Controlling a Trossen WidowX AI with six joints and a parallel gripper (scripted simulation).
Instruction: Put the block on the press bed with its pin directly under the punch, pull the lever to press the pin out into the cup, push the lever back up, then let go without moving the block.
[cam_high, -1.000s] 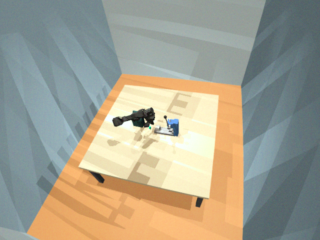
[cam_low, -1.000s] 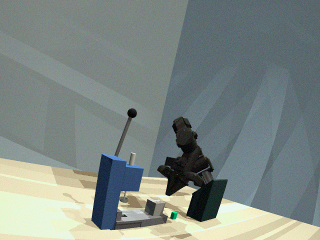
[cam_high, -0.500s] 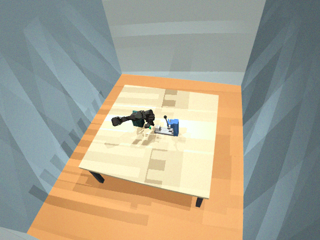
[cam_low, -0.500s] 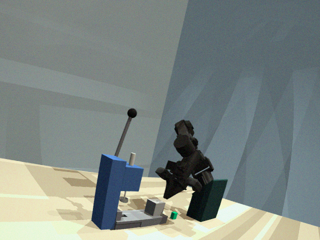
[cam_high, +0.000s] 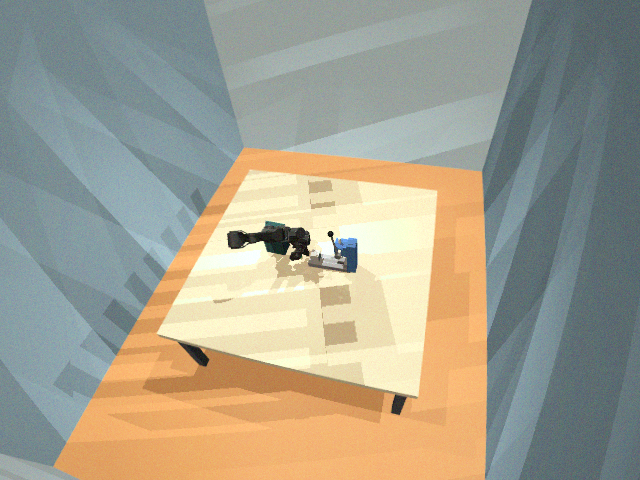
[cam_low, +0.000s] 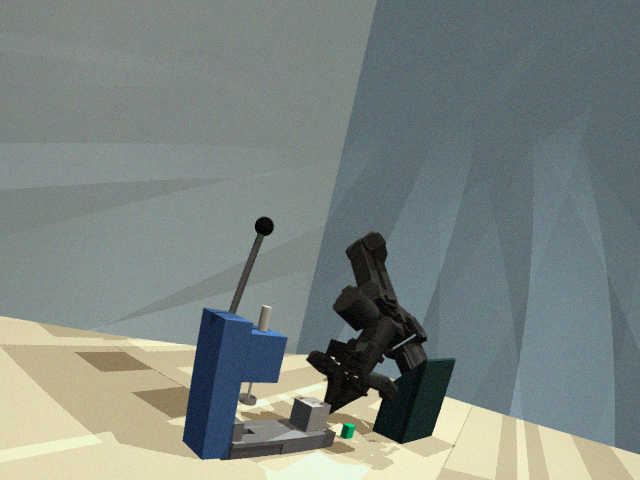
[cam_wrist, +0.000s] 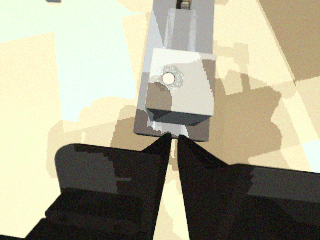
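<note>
The block (cam_high: 314, 256) (cam_low: 310, 414) (cam_wrist: 192, 90), a pale grey cube, stands upright on the press bed (cam_high: 333, 265) (cam_low: 305, 445) (cam_wrist: 142, 105), at the end remote from the blue press column (cam_high: 352, 258) (cam_low: 209, 387). The pin (cam_wrist: 168, 78) appears in the wrist view as a small white disc in the block's upper face; it lies well apart from the overhanging blue head (cam_low: 264, 359) and is therefore not beneath the punch. The fingers (cam_high: 297, 254) (cam_low: 339, 399) are closed to a narrow gap, grip nothing, and point downward beside the block's outer face; contact with it cannot be told. The lever (cam_high: 332, 241) (cam_low: 248, 271) is raised, inclined from the vertical, and capped by a black ball (cam_high: 330, 234) (cam_low: 264, 226). A small green piece (cam_low: 347, 430) rests on the bench (cam_high: 387, 248) (cam_low: 46, 408) (cam_wrist: 30, 90) just beyond the bed's free end. The dark arm (cam_high: 268, 235) (cam_low: 379, 289) rises from a dark teal mount (cam_high: 278, 248) (cam_low: 434, 403), which stands on the same bench, apart from the press.
</note>
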